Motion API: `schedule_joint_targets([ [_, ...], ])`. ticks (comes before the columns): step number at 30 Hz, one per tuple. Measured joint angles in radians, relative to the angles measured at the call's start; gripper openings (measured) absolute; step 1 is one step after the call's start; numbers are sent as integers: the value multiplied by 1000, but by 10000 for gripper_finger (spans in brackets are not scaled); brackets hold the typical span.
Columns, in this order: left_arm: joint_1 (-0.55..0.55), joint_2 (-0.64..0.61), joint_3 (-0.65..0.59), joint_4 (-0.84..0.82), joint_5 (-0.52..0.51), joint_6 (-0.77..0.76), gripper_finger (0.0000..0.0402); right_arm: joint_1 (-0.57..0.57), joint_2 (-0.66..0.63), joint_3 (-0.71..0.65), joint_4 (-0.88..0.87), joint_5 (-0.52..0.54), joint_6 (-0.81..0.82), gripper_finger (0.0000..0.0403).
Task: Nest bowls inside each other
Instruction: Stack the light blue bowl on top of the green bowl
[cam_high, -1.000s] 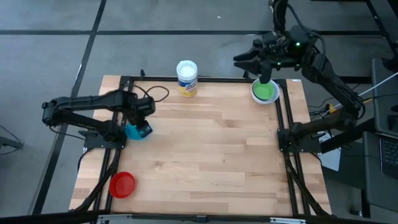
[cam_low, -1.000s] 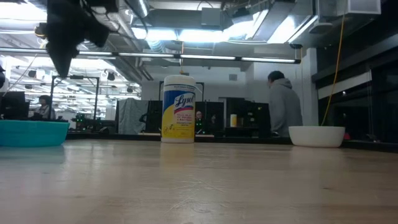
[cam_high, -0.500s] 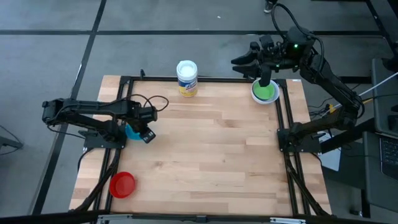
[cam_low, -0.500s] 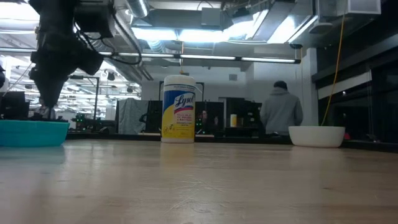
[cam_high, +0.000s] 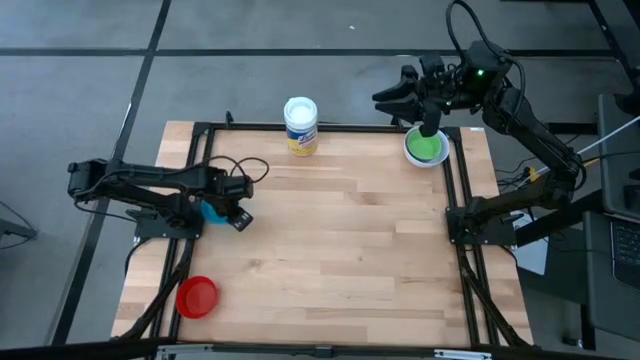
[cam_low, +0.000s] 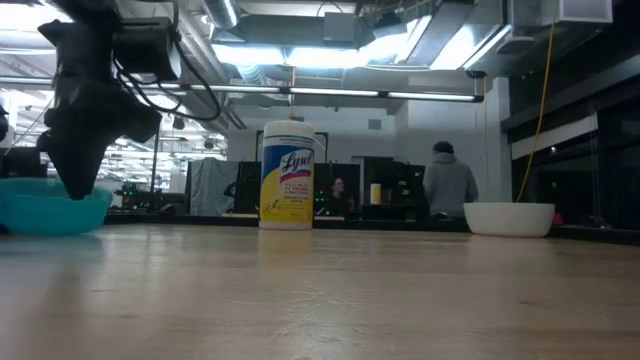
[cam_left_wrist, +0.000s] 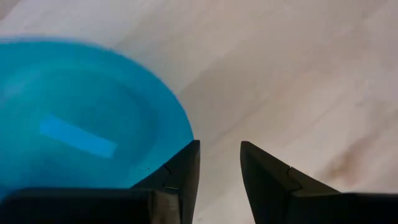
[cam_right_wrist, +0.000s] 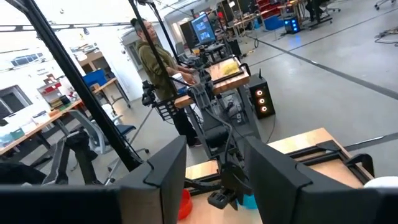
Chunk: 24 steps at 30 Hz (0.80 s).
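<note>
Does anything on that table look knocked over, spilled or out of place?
Nothing is spilled or broken. The one odd thing is the light blue bowl at the table's left edge: in the low view it sits tilted, with the left gripper at its rim. The wipes canister stands upright.

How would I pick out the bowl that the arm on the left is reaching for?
Start at the wooden table and go to its left edge, about halfway along. There the left arm's fingers stand open at the rim of a light blue bowl. The only other bowl on that side is the red bowl, down at the near corner.
</note>
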Motion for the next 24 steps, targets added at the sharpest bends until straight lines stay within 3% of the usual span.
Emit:
schedule_joint_targets([
  [12, 0, 0, -44, 10, -25, -14, 112, 0, 0, 0, 3, -1, 11, 169],
  [24, 5, 0, 134, -166, -156, 34, 112, 0, 0, 0, 76, -8, 34, 154],
])
